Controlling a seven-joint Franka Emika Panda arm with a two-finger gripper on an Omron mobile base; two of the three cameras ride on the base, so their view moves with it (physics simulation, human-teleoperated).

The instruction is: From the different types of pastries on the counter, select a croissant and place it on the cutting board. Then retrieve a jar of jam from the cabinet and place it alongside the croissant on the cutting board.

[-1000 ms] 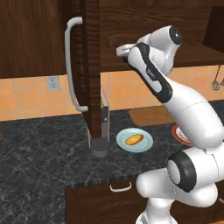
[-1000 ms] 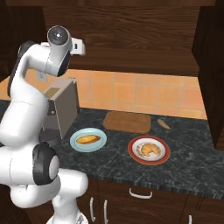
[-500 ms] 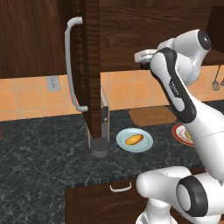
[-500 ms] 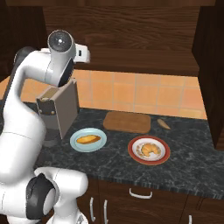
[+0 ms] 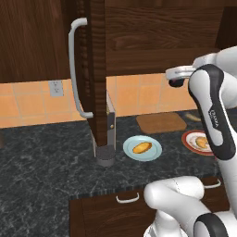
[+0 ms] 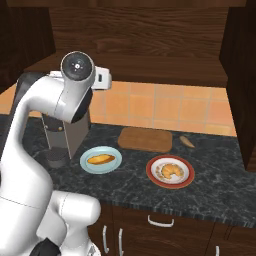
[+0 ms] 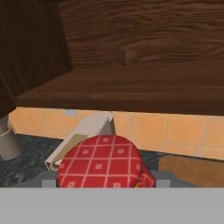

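1. Now, left base view: arm is up high, w/ the tool (image 5: 176,79) at about the level of the cabinet's (image 5: 139,37) lower edge and above the counter (image 5: 46,157). The cabinet door hangs open, well to the left of the tool. The cutting board (image 5: 160,122) lies below, against the tiled wall, and is bare. Best move, I'd judge: swing down and fwd in one smooth arc, wrist level.
2. Right base view: board (image 6: 145,139) sits btwn the blue plate (image 6: 100,159) w/ the oval pastry (image 6: 101,159) and the red-rimmed plate (image 6: 170,171). The croissant (image 6: 170,171) is on that red-rimmed plate, not on the board, so "alongside" isn't met yet. Aim the jar at one half of the board and leave the other half free for the croissant.
3. Hand view: jar of jam (image 7: 99,164) sits right at the tool's tips, red checked top facing the camera. Tips themselves show on either side of it. Jar hangs in mid-air, so I judge the tool is clamped on it. A corner of the board (image 7: 192,169) shows lower right.
4. Tips for the step: keep the jar upright. Lower till the base touches wood before letting go. Release slowly, since a squat jar can skid. Lift straight up after.
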